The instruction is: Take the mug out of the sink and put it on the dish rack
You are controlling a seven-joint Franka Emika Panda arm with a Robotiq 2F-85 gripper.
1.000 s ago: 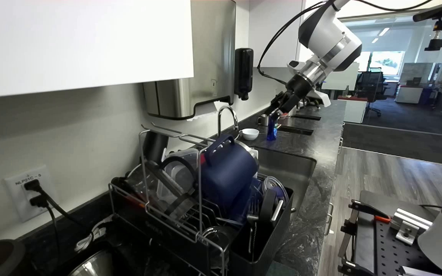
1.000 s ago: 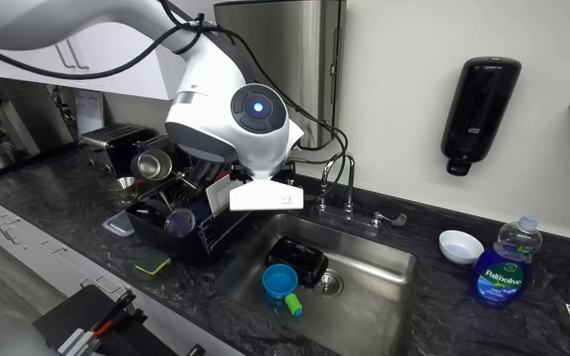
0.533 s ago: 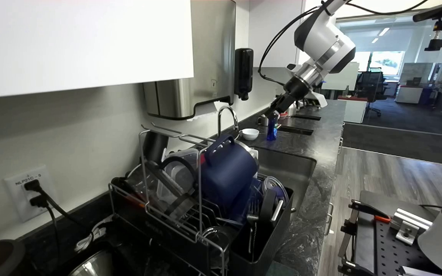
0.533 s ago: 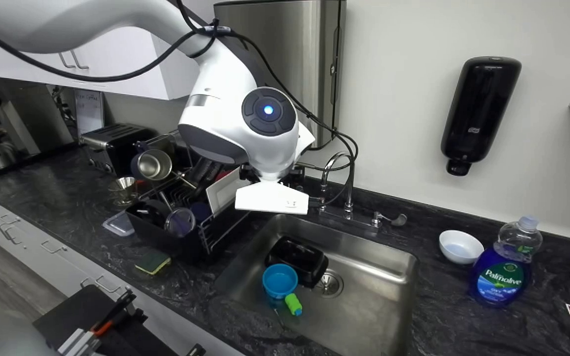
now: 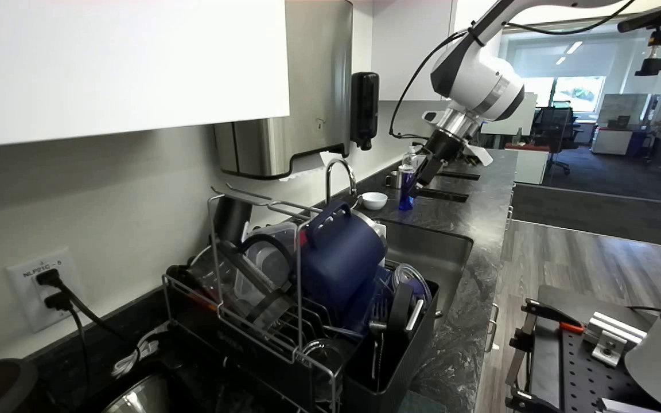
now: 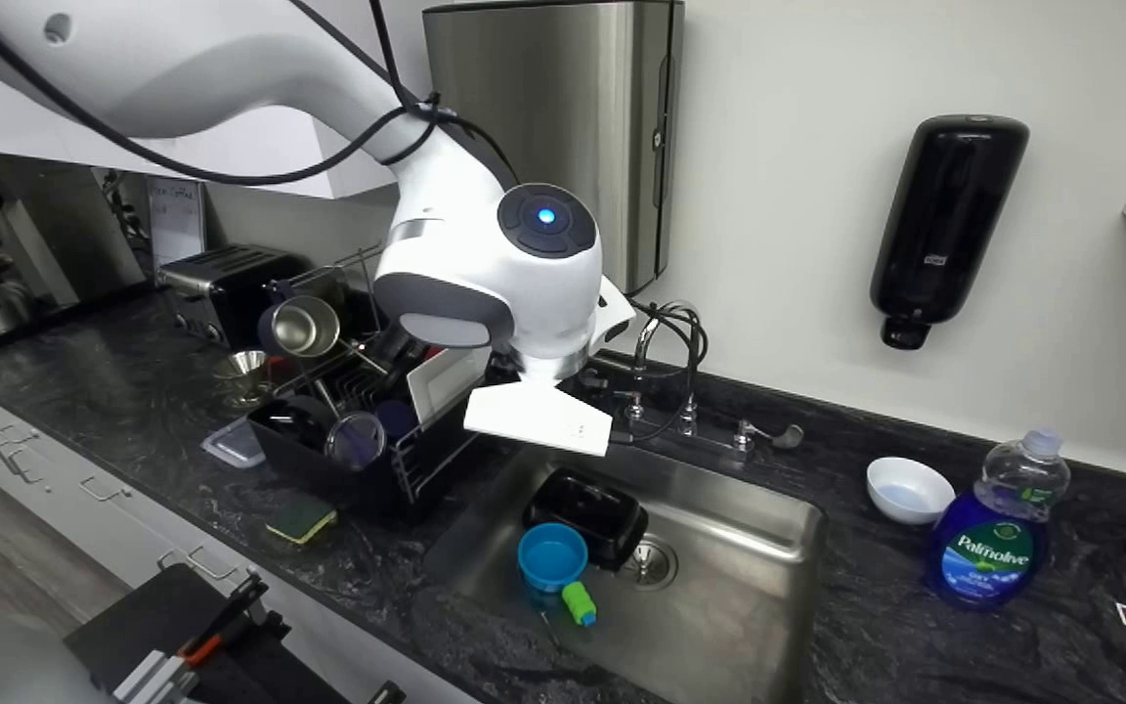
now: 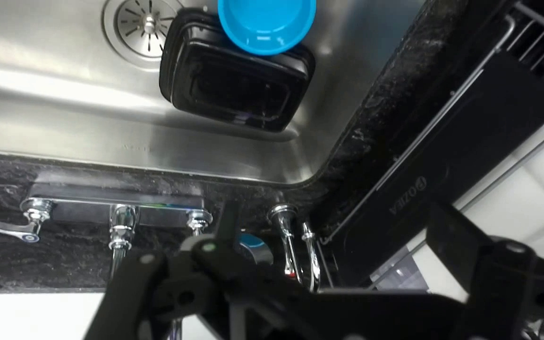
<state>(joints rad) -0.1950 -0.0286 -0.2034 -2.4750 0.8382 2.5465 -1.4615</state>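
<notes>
Countertop rack [image 5: 256, 357], navy mug [image 5: 341, 261] aslant, handle [image 5: 325, 217] up

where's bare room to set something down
The sink is bare from drain toward soap bottle. The counter is bare between toaster, clear plastic piece and its front edge. Crowded: dish rack, and the sink's rack-side end with blue tub, black container and green item.

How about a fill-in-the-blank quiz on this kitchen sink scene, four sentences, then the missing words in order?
The large navy mug sits in the ____, not the sink.
The gripper hangs with its jaws ____, not shut.
The dish soap bottle is labeled with the brand name ____.
The bowl beside that bottle is ____ in color.

Missing words: dish rack; open; Palmolive; white.
</notes>
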